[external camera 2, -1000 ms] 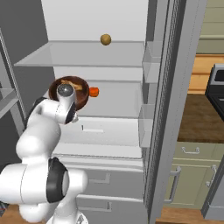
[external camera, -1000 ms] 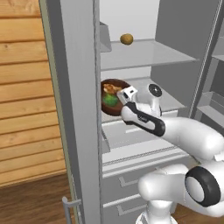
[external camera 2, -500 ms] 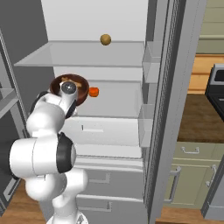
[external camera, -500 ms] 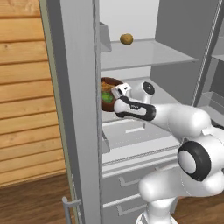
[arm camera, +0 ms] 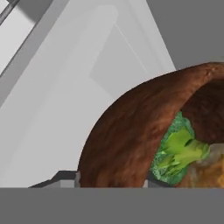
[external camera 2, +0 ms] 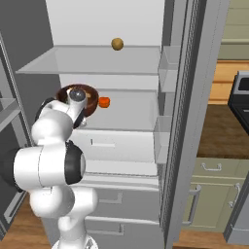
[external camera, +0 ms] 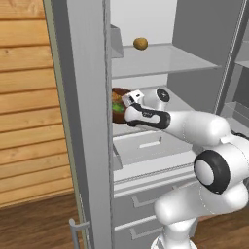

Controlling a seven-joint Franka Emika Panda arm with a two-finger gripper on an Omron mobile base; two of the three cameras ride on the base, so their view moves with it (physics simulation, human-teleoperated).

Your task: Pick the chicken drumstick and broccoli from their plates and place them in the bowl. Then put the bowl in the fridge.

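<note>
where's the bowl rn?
The bowl is still held over the fridge's middle shelf at its left end, under the shelf with the tan lump. A small orange item lies just to its right.

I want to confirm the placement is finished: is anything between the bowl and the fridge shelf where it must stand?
Nothing visible. The bowl is still held over the middle shelf of the fridge, with the broccoli inside, pincer at its wall.
</note>
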